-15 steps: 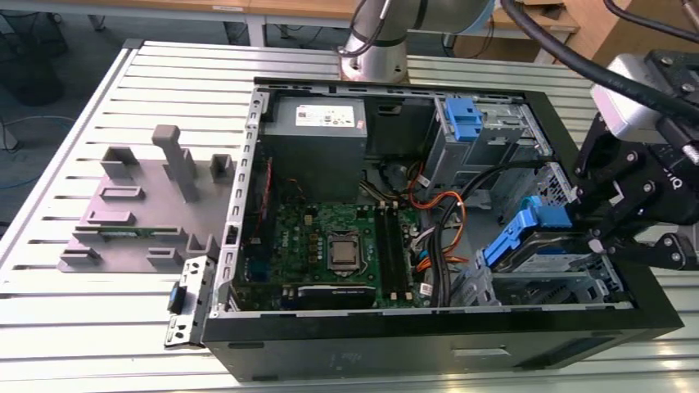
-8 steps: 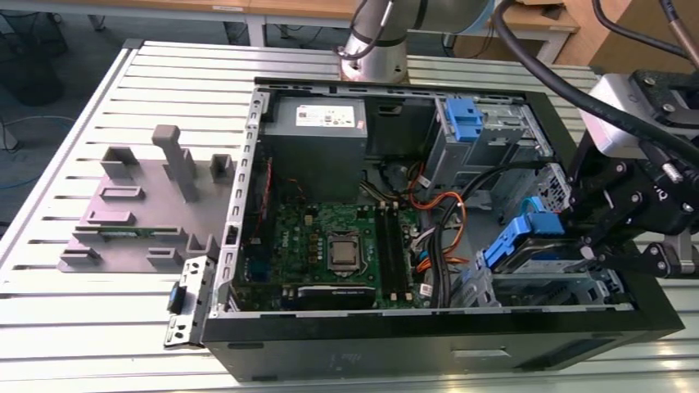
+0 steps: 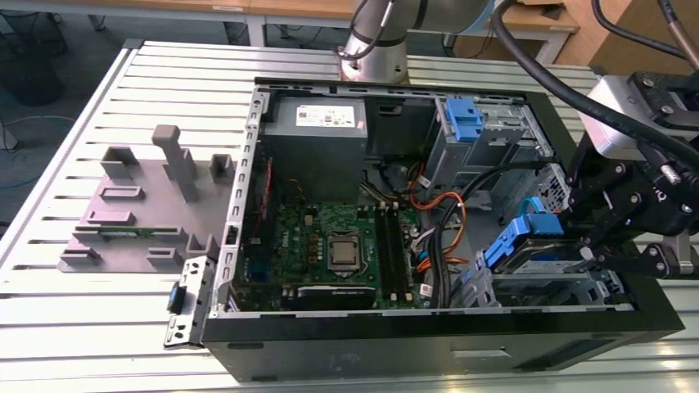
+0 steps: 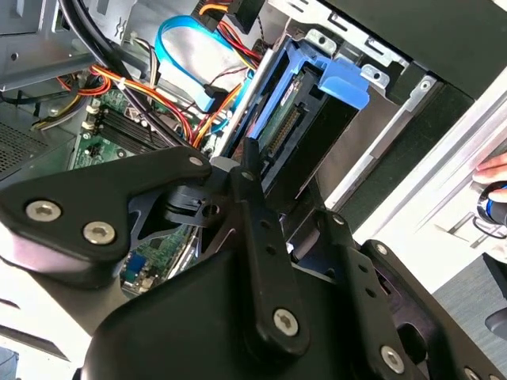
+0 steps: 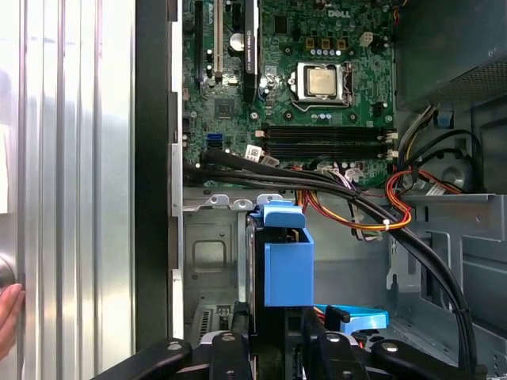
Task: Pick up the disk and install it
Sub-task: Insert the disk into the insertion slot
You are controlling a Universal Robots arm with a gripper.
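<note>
The disk (image 3: 532, 246), a grey drive in a blue plastic caddy, hangs tilted over the metal drive cage (image 3: 552, 288) at the case's front corner, on the exterior view's right. My gripper (image 3: 584, 246) is shut on it from the side away from the motherboard. In the first wrist view the disk (image 5: 287, 265) stands edge-on between my black fingers (image 5: 231, 348), its blue end tab pointing at the cables. In the second wrist view the disk (image 4: 305, 115) reaches ahead of one finger (image 4: 252, 198), beside the cage's metal wall.
The open case holds a green motherboard (image 3: 327, 246), a grey power-supply box (image 3: 317, 123), a blue bracket (image 3: 463, 121) at the back and orange and black cables (image 3: 443, 214) beside the cage. A grey fixture (image 3: 142, 205) sits on the slatted table. A hand (image 5: 8, 310) rests outside the case.
</note>
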